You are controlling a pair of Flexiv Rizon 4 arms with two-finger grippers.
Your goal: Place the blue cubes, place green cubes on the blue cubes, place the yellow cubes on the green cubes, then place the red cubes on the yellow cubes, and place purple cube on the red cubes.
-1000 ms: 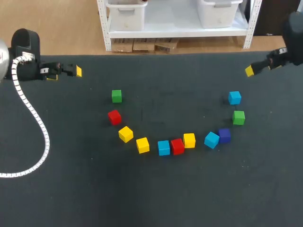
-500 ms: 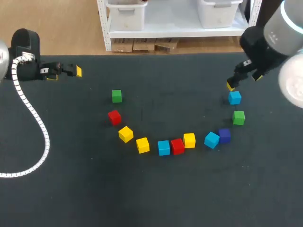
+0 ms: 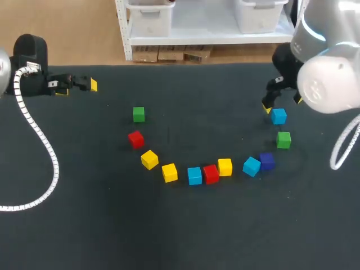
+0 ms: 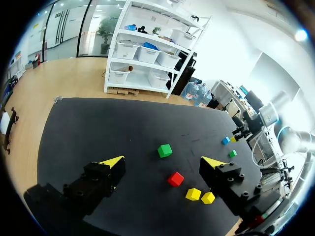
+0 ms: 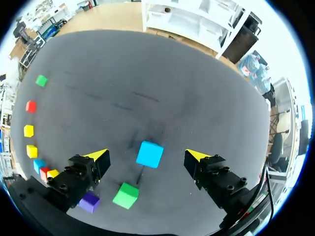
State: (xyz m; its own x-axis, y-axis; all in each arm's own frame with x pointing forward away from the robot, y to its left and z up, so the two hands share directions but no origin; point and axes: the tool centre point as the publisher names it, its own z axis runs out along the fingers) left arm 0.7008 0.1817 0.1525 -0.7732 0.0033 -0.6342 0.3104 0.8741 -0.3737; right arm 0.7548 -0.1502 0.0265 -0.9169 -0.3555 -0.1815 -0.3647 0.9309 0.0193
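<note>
dark worktop (image 3: 180, 236) holds eleven cubes in a curve like a smile. every cube sits alone on the worktop and none is on top of another, so i think no part of the tower is built yet. the right claw (image 5: 146, 156) is wide open and holds nothing. it hangs over the end blue cube (image 3: 278, 116), which shows between its two fingers in the right wrist view, but the fingers do not touch it. near that cube, down the curve, is a green cube (image 3: 283, 139), then the purple cube (image 3: 266, 161), right up against a second blue cube (image 3: 251, 166). at the low part of the curve a third blue cube (image 3: 194, 175) sits right next to a red cube (image 3: 211, 174), with a yellow cube (image 3: 225, 167) on the red one's other side. the left claw (image 3: 77, 87) is open too and empty, off at the back left of the worktop, well apart from all the cubes. it looks like the job is just at its start. the blue cubes must be set in place first, and then green, yellow, red and purple have to go on top. all of that is left to do.
</note>
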